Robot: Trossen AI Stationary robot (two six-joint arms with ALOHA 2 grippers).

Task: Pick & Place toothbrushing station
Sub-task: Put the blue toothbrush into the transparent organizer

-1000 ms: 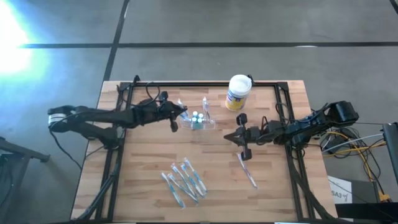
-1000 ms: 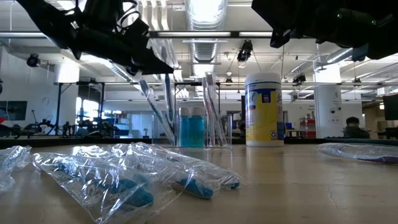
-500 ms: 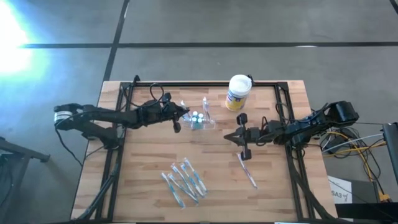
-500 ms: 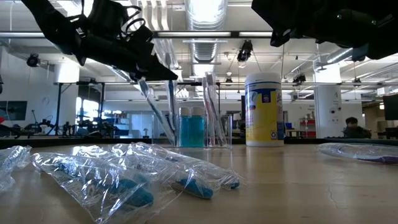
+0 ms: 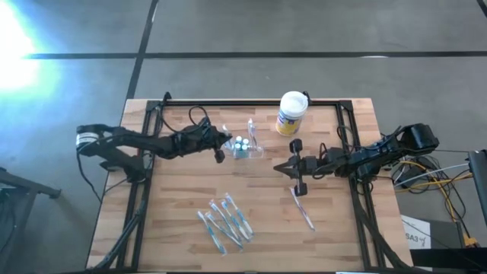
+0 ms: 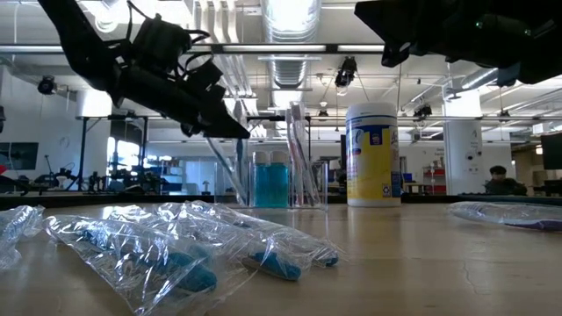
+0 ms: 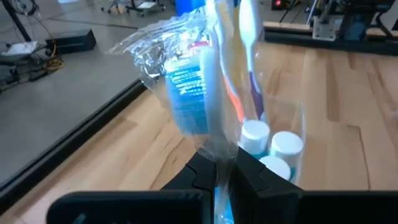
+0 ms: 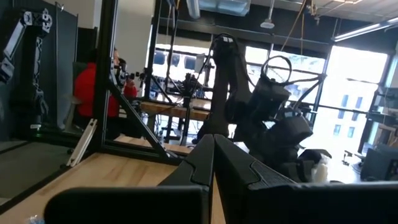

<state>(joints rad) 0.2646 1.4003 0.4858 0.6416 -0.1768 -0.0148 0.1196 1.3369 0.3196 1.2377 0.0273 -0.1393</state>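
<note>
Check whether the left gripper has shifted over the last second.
Yes. In the low view the left gripper, shut on a wrapped toothbrush, has moved down, beside the clear toothbrushing station, which stayed put.

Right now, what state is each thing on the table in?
toothbrushing station: upright, holding brushes and small bottles.
left claw: shut on wrapped toothbrush, at the station.
right claw: shut, empty, mid-table.
white canister: upright, lid on.
bagged toothbrushes: lying flat, loose pile.
</note>
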